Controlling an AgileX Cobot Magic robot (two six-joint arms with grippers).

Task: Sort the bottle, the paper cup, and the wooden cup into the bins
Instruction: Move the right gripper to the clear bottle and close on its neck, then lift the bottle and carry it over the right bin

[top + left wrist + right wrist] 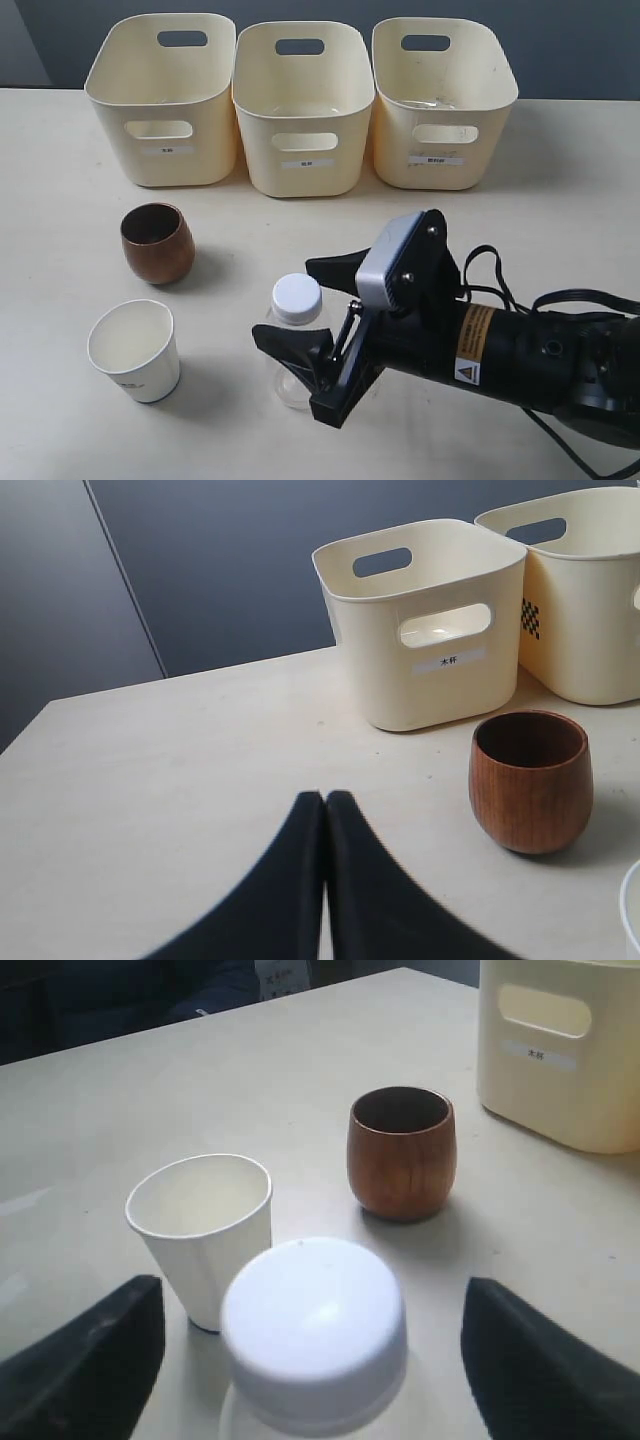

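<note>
The clear bottle [297, 340] with its white cap [313, 1330] stands upright at the table's front middle. My right gripper [284, 300] is open, one finger on each side of the bottle, and in the right wrist view there is a gap on both sides of the cap. The white paper cup [134, 350] stands to the bottle's left, and the brown wooden cup [158, 243] a little farther back. Both cups are upright. Three cream bins [304, 105] line the back. My left gripper [325, 798] is shut on nothing and is held well above the table off to the front left; the exterior view does not show it.
The right arm's body and cables [540, 355] fill the front right of the table. The left bin [430, 620] with its label stands just behind the wooden cup. Bare tabletop [560, 220] lies between the bins and the arm.
</note>
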